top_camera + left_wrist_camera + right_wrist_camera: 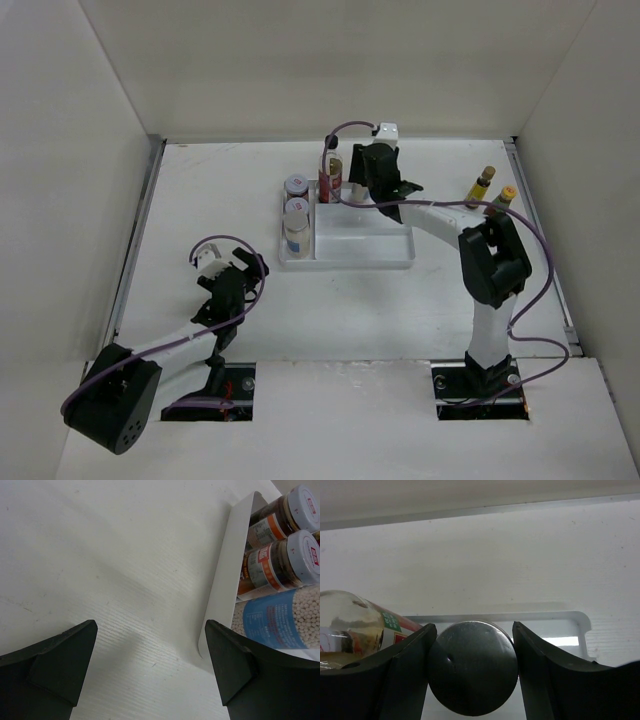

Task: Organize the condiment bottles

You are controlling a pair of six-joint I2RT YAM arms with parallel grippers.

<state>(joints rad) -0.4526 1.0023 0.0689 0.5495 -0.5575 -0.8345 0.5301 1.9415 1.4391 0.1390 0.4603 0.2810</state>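
The white divided tray [360, 250] stands mid-table. Its left section holds two silver-lidded jars [296, 185] and a pale shaker [297, 238]. The tall clear red-labelled bottle [331, 176] stands at the tray's back. My right gripper [358, 188] is beside it, over the back of the tray. In the right wrist view it [472, 645] is opening around a silver-lidded jar [472, 675], with the tall bottle [355, 625] to the left. Two yellow-capped sauce bottles [483, 184] stand on the table to the right. My left gripper [150, 665] is open and empty, left of the tray.
The left wrist view shows the tray's white wall [225, 580], two jars [282, 562] and a blue-labelled shaker [277, 617] behind it. White walls enclose the table on three sides. The right arm's elbow [492, 262] stands near the yellow-capped bottles.
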